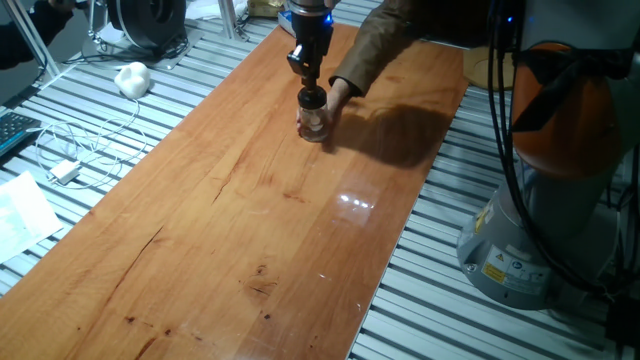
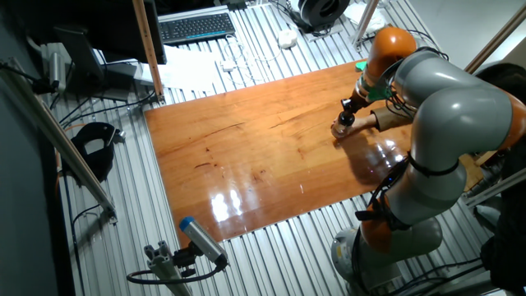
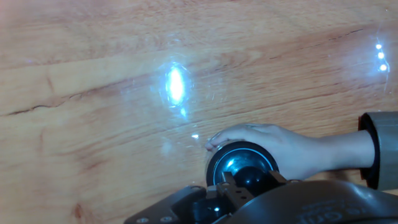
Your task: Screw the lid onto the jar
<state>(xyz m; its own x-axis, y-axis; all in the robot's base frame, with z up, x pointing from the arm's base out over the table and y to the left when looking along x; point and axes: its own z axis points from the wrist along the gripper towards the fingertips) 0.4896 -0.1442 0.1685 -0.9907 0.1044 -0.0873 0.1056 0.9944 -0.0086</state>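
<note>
The small clear jar stands upright on the wooden table near its far end. The black lid sits on top of the jar. My gripper points straight down and is shut on the lid's knob. In the hand view the round lid lies just below the fingers, with the knob between them. A person's hand is wrapped around the jar from the right; it also shows in both fixed views. In one fixed view the jar is tiny under the gripper.
The person's brown sleeve reaches over the table's far right corner. A white lump, cables and a charger lie on the slatted surface to the left. A keyboard lies beyond the table. The robot's base stands at the right.
</note>
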